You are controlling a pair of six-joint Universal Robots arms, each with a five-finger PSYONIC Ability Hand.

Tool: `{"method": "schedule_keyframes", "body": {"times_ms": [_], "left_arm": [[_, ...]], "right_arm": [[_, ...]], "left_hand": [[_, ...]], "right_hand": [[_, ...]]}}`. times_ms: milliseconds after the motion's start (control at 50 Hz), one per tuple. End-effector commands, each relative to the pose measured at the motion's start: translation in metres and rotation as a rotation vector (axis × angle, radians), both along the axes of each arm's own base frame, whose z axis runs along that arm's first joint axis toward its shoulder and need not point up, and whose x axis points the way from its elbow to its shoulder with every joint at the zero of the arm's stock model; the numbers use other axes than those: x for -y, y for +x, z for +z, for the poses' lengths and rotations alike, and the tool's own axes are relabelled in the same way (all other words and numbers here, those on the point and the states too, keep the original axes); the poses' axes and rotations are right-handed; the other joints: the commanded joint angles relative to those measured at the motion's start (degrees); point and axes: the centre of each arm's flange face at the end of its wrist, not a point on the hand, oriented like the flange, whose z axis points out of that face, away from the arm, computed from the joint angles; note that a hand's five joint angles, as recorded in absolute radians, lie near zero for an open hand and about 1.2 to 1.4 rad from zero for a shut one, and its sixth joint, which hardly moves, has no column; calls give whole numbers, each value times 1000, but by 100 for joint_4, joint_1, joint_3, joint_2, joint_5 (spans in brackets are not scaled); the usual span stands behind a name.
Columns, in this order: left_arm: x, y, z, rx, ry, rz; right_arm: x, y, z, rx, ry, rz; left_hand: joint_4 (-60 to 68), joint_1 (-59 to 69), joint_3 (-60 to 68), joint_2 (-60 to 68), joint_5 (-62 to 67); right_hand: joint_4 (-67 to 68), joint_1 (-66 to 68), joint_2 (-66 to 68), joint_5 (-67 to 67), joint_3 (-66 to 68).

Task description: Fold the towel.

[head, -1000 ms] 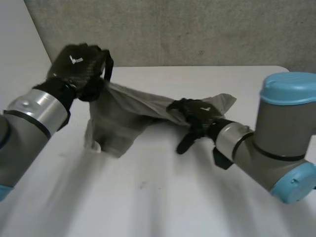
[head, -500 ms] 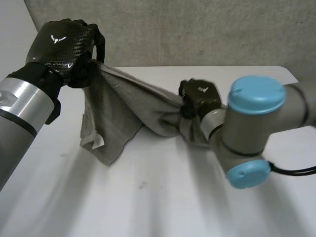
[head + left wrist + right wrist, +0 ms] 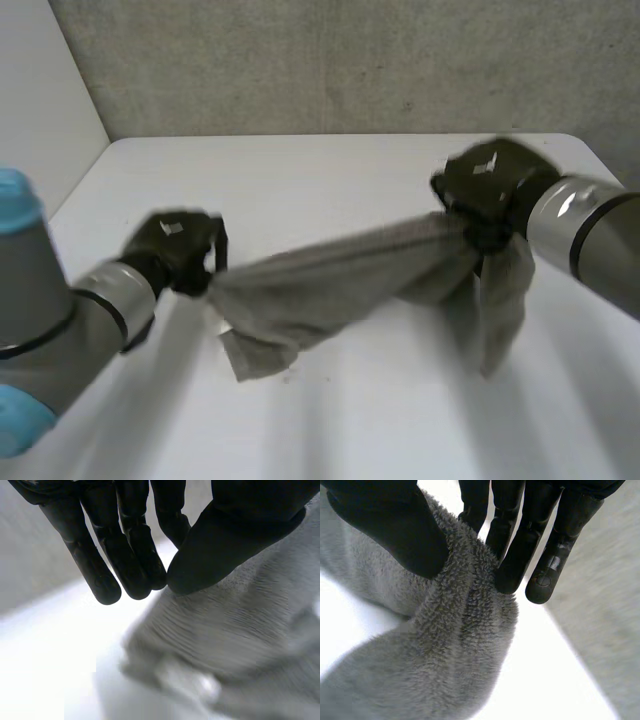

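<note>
Lowered left hand and raised right hand pinch towel taut over white table, grey wall behind.

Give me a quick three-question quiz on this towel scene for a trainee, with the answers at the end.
1. True or false: the towel lies flat and neatly folded on the table.
2. How does the right hand have the towel? A: pinched between thumb and fingers. B: draped over an open palm. C: not touching it.
3. Short answer: is the left hand holding the towel too, or off it?

Key: 1 false, it is stretched between the two hands. 2 A. 3 holding it, with the thumb pressed on the cloth.
</note>
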Motion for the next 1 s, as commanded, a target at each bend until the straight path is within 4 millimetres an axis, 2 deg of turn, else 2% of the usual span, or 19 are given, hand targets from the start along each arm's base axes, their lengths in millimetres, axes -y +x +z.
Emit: {"method": "schedule_keyframes", "body": {"times_ms": [20, 140, 180, 300, 380, 400, 420, 440, 460, 480, 500, 520, 540, 600, 680, 720, 760, 780, 1000], "left_arm": [[2, -13, -50, 97, 195, -35], [26, -23, -39, 79, 131, -22], [45, -30, -16, 46, 42, -4], [65, -39, 10, -8, -51, 8], [80, -45, 34, -46, -142, 5], [91, -50, 55, -82, -227, 10], [107, -54, 86, -137, -350, 34], [107, -54, 86, -138, -351, 35], [119, -57, 122, -201, -487, 69], [123, -58, 159, -272, -614, 101], [123, -58, 160, -273, -615, 101], [123, -54, 192, -338, -725, 140], [123, -54, 193, -338, -726, 140], [105, -42, 254, -533, -921, 202], [99, -34, 236, -524, -833, 200], [96, -31, 219, -503, -783, 204], [91, -21, 180, -437, -684, 225], [91, -21, 180, -437, -684, 225], [38, -5, 5, -119, -232, 132]], "right_arm": [[3, 4, -79, -278, 240, 82], [27, 15, -81, -291, 151, 93], [45, 23, -68, -233, 42, 61], [53, 30, -57, -172, -42, 42], [73, 43, -21, -55, -269, 25], [88, 51, 9, 38, -439, 7], [88, 51, 10, 39, -441, 7], [100, 58, 43, 136, -630, -10], [107, 62, 77, 243, -815, -27], [107, 62, 77, 244, -817, -27], [106, 63, 110, 345, -991, -41], [99, 60, 142, 443, -1147, -52], [98, 60, 143, 444, -1149, -52], [81, 57, 160, 527, -1201, -10], [80, 57, 141, 495, -1064, 30], [83, 56, 107, 406, -873, 56], [81, 57, 88, 356, -775, 78], [81, 57, 88, 356, -774, 78], [63, 45, -70, -24, -120, 160]], "left_hand": [[1024, 1176, 1037, 1024, 1061], [1024, 1176, 1037, 1024, 1061], [1024, 1176, 1037, 1024, 1061], [1024, 1176, 1037, 1024, 1061], [1024, 1176, 1037, 1024, 1061], [1024, 1176, 1037, 1024, 1061], [1024, 1176, 1037, 1024, 1061], [1024, 1176, 1037, 1024, 1061], [1024, 1176, 1037, 1024, 1061], [1024, 1176, 1037, 1024, 1061], [1024, 1176, 1037, 1024, 1061], [1024, 1176, 1037, 1024, 1061], [1024, 1176, 1037, 1024, 1061], [1024, 1176, 1037, 1024, 1061], [1024, 1176, 1037, 1024, 1061], [1024, 1176, 1037, 1024, 1061], [1024, 1176, 1037, 1024, 1061], [1024, 1176, 1037, 1024, 1061], [1024, 1176, 1037, 1024, 1061]], "right_hand": [[1171, 2560, 1281, 1447, 1213], [1171, 2560, 1281, 1447, 1213], [1171, 2560, 1281, 1447, 1213], [1171, 2560, 1281, 1447, 1213], [1171, 2560, 1281, 1447, 1213], [1171, 2560, 1281, 1447, 1213], [1171, 2560, 1281, 1447, 1213], [1171, 2560, 1281, 1447, 1213], [1171, 2560, 1281, 1447, 1213], [1171, 2560, 1281, 1447, 1213], [1171, 2560, 1281, 1447, 1213], [1171, 2560, 1281, 1447, 1213], [1171, 2560, 1281, 1447, 1213], [1171, 2560, 1281, 1447, 1213], [1171, 2560, 1281, 1447, 1213], [1171, 2560, 1281, 1447, 1213], [1171, 2560, 1281, 1447, 1213], [1171, 2560, 1281, 1447, 1213], [1171, 2560, 1281, 1447, 1213]]}}
